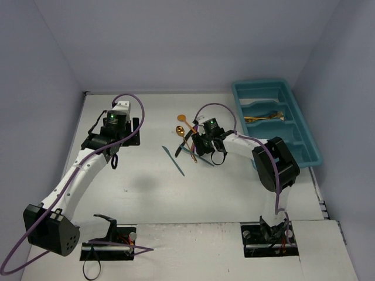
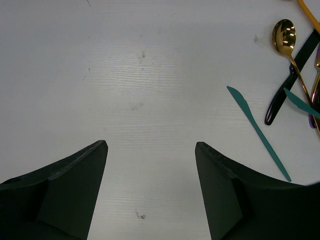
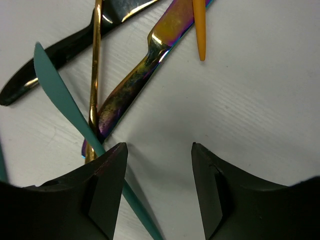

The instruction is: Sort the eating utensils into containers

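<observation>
White/blk arms (image 1: 76,175) w/ purple cables (image 1: 130,96)

A white table (image 1: 176,193), faintly scuffed, spans the scene, boxed in on the left, right and far sides by plain lavender-grey walls (image 1: 176,41).

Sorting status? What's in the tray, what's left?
Early. Done: some gold pieces lie in one compartment of the tray. In hand: nothing; right gripper open over the pile, left gripper open, off to the side. Left: that pile plus a teal knife beside it.

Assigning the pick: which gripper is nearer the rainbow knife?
Right. The right gripper hovers at one end of the rainbow knife; the left gripper sits well to its left, over bare table.
</observation>
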Available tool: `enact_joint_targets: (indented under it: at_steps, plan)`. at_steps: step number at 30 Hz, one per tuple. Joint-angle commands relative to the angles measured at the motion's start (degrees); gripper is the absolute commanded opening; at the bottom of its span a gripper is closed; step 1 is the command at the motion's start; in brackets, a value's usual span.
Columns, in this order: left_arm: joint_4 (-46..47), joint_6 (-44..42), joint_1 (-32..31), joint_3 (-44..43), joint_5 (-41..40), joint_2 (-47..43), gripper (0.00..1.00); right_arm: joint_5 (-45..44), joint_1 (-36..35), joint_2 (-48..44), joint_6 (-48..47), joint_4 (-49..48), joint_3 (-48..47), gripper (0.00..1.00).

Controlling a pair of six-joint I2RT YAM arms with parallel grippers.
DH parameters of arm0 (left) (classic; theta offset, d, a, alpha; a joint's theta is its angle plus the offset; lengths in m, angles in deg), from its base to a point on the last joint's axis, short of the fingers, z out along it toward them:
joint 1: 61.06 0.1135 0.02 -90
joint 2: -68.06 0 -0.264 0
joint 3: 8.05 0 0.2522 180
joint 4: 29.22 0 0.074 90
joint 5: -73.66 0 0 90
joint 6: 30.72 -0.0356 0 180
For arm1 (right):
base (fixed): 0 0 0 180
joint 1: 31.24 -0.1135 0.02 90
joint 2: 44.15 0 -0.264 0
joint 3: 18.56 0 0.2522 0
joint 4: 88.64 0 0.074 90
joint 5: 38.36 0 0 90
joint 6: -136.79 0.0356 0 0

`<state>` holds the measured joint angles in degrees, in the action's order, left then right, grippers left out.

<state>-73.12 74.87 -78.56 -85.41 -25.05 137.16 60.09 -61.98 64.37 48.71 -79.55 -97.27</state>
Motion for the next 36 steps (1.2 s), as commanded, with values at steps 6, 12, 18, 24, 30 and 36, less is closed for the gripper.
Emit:
enact_joint_targets:
  at_steps: [6, 12, 18, 24, 30, 36]
  plan:
    - [2.45, -0.3, 0.38, -1.27, 0.68, -0.13, 0.68, -1.14, -1.18, -4.86, 0.1, -0.43, 4.04, 0.49]
    - [2.52, -0.13, 0.45, -1.27, 0.91, 0.28, 0.68, -1.3, -1.86, -7.29, 1.63, -0.41, 4.67, 0.46]
    - [2.45, -0.13, 0.45, -1.27, 0.89, 0.5, 0.68, -4.12, -1.87, -13.88, 2.82, -0.01, 4.93, 0.46]
    - [2.48, -0.13, 0.45, -1.27, 1.19, 0.63, 0.68, -3.16, -3.07, -17.03, 2.5, 1.56, 5.69, 0.46]
    - [2.45, -0.13, 0.36, -1.19, 1.25, 0.85, 0.68, -4.41, -4.84, -14.54, 3.95, 1.78, 8.48, 0.45]
    - [2.53, -0.04, 0.45, -1.27, 1.52, 1.05, 0.68, -7.33, -6.87, -12.46, 4.58, 1.83, 9.04, 0.35]
